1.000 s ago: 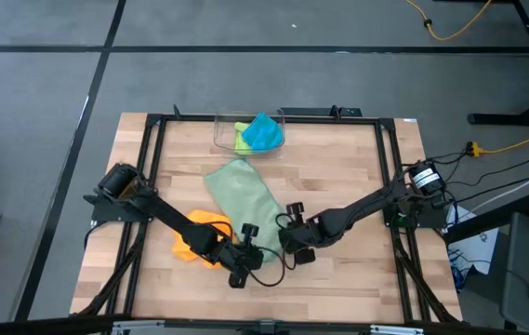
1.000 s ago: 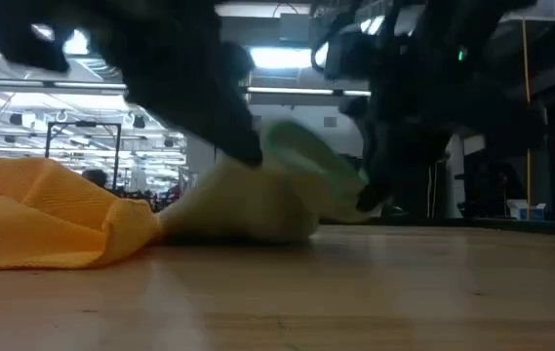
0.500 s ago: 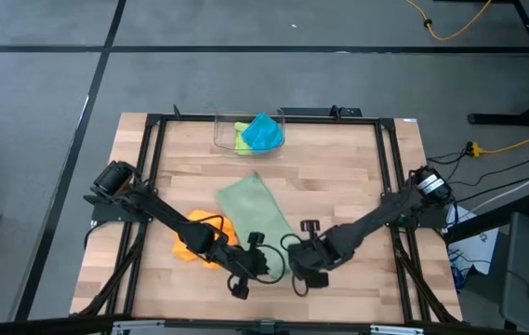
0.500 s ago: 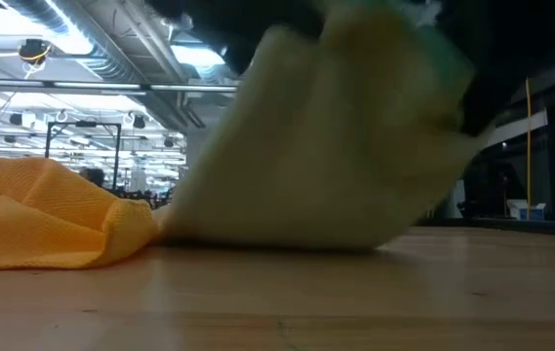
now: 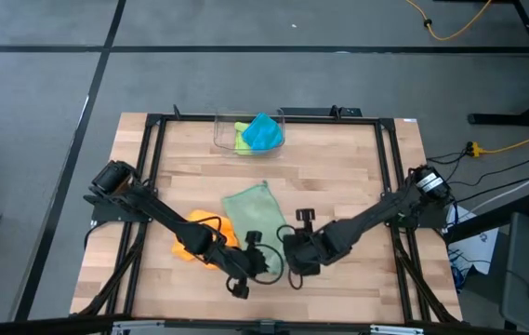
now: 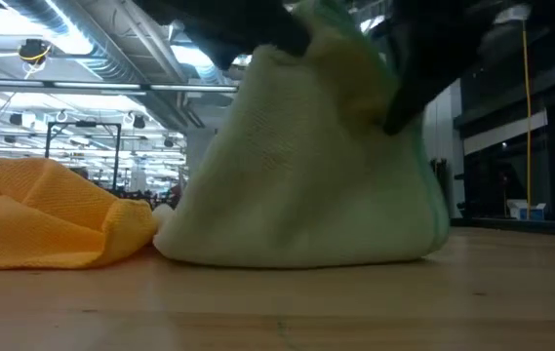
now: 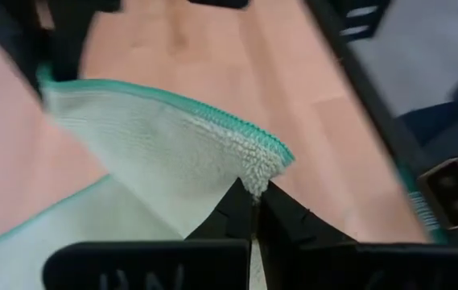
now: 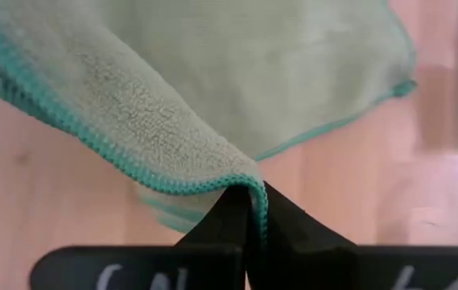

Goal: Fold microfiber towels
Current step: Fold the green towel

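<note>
A light wooden table framed by black rails stands on a grey floor with dark seam lines. Near the table's front edge, the pale sage green towel is lifted at two corners: the left gripper is pinched tight on one corner, the right gripper is clamped on another, and the cloth rises like a tent in the low view. The orange towel lies crumpled just beside the sage towel, on the left arm's side. Beyond the sage towel, at the far edge, a clear plastic bin holds the teal blue towel and lime green towel. Behind the table, ceiling ducts and strip lights show.
</note>
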Action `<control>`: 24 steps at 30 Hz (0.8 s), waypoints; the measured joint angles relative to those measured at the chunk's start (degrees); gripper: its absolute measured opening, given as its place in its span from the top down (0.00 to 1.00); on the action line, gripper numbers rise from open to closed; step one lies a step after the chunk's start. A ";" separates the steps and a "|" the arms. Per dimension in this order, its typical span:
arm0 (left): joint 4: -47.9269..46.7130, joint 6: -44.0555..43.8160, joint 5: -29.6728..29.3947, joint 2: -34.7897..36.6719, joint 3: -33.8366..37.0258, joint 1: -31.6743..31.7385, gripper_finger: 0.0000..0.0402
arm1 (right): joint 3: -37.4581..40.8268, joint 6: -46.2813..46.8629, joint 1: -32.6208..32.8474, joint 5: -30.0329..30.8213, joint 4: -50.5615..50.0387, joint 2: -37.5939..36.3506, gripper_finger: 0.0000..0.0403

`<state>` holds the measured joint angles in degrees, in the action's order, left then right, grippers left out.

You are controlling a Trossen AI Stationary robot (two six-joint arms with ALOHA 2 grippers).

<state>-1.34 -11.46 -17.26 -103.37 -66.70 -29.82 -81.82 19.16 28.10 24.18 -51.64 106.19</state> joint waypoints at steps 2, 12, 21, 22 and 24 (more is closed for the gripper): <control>-3.81 0.01 -3.36 1.84 0.00 0.13 1.00 | 0.00 -1.39 -1.33 1.44 -0.06 0.00 0.97; -20.01 -2.61 -10.72 7.97 -0.10 2.11 1.00 | 0.00 -11.04 -8.83 9.35 8.45 0.88 0.97; -33.26 -3.52 -13.46 7.25 0.00 7.68 1.00 | 0.00 -19.61 -16.08 8.87 15.33 6.16 0.97; -34.06 -3.52 -13.39 7.25 0.00 8.22 1.00 | 0.00 -20.27 -16.78 9.03 16.36 6.47 0.97; -35.47 -3.64 -13.38 7.25 -0.02 9.19 1.00 | 0.00 -22.10 -18.02 9.34 18.92 7.00 0.97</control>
<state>-36.81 -15.10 -30.64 -96.12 -66.72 -20.63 -81.82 -2.94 10.07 33.52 -32.72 113.19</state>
